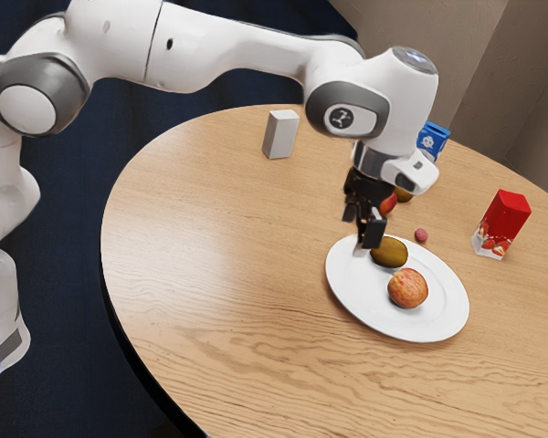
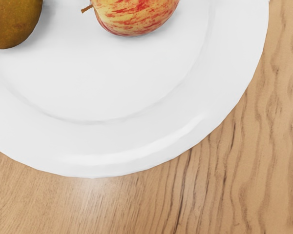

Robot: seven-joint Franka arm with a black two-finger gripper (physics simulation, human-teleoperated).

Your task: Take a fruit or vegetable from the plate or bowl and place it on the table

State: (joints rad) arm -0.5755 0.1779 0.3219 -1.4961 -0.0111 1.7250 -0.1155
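Our gripper looks open and empty, right near the brownish fruit. If we come down off-center, a finger could shove it into the apple.

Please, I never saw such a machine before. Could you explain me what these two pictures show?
The white machine is a robot arm. Its black gripper is the "hand". The exterior view comes from a camera at the arm's side; the wrist view comes from a camera on the hand, looking at the plate.

On the wooden table, the white plate carries an apple and a brown-green fruit. Around it are a small pink ball, a red carton, a blue carton and a white box. I see nothing held.
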